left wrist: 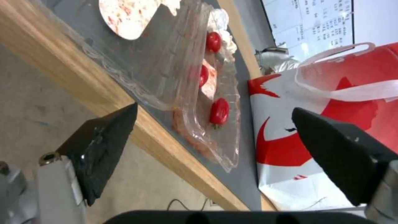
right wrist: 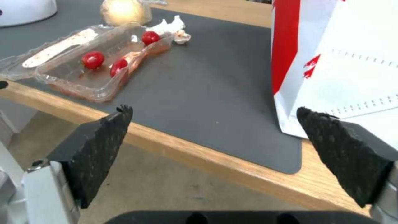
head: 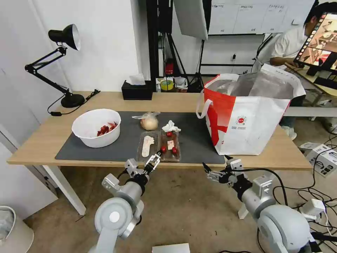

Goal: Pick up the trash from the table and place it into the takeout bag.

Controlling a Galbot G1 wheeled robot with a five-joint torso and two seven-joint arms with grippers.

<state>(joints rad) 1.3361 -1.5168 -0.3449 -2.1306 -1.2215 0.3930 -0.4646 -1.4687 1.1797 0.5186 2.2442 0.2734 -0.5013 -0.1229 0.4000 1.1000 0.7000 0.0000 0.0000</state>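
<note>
Clear tray (head: 159,146) at table (head: 42,147) edge; left hand (head: 154,160) open beside it.

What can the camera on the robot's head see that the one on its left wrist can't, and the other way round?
Head view alone: the white bowl with red scraps, the bagged beige lump, the black tissue box, the desk lamp, and the right gripper held open off the table's front edge.

Left wrist view alone: the left gripper seen up close, jaws open wide just before the table edge.

Both: the clear tray with red bits, the crumpled tissue, the grey mat and the takeout bag.
</note>
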